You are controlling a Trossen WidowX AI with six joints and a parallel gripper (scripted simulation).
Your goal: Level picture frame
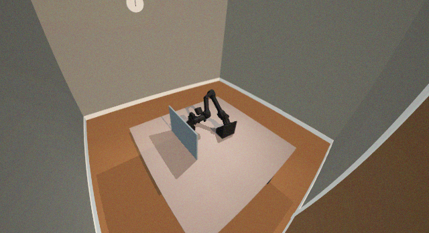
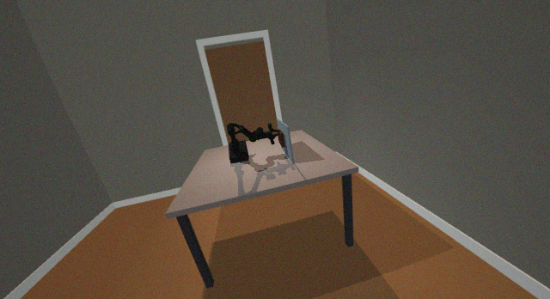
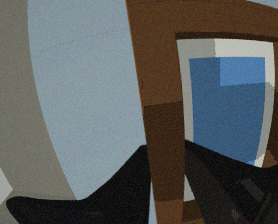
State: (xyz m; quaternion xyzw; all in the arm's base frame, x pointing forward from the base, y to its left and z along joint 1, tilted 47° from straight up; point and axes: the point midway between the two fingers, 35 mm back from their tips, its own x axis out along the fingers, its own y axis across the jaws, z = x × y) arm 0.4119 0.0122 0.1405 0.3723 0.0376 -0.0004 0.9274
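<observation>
The picture frame (image 3: 157,65) (image 2: 282,139) is brown, with a white mat and a blue picture. It is against the upright pale blue panel (image 3: 85,90) (image 1: 184,136) (image 2: 286,137). My gripper (image 3: 163,148) is shut on the frame's left rail in the wrist view, one black finger on each side of it. In the top view the panel hides the frame and the fingertips. The screw and the notched strip are hidden. The wrist view shows the frame close up and only in part, so its tilt against level cannot be judged surely.
The arm (image 1: 211,96) (image 2: 238,150) stands on the pale table (image 1: 234,179) (image 2: 206,179) and reaches to the panel's face. The panel stands upright on the table and blocks the space behind the frame. A doorway is in the wall behind the table in the exterior view.
</observation>
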